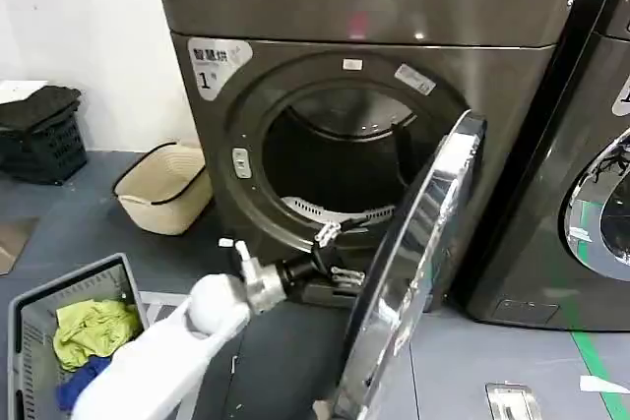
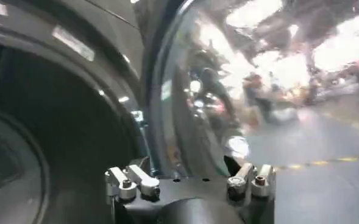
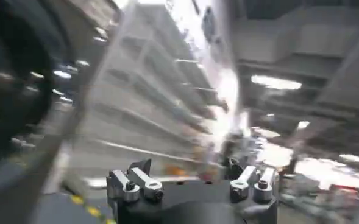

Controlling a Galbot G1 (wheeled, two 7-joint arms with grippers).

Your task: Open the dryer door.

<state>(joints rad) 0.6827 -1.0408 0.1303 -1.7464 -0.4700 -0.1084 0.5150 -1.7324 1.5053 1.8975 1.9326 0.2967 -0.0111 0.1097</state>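
Observation:
The bronze-grey dryer [image 1: 374, 7] labelled "1" has its round drum opening [image 1: 335, 164] exposed. The dryer door [image 1: 423, 233], chrome-ringed, stands swung out on its right-hand hinge, edge-on to me. My left gripper [image 1: 333, 255] reaches from the lower left to the door's inner side, just below the opening, and is open. In the left wrist view the left gripper [image 2: 188, 165] has its fingers spread wide, with the door's shiny curved rim and glass [image 2: 228, 91] close ahead and the dark drum opening [image 2: 45, 134] beside it. My right gripper [image 3: 188, 167] is open and holds nothing, facing a blurred room.
A beige basket [image 1: 162, 189] sits on the floor left of the dryer, with a black crate [image 1: 39, 135] farther left. A grey basket [image 1: 30, 307] holding clothes is at the near left. A darker second machine [image 1: 591, 194] stands close on the right, behind the open door.

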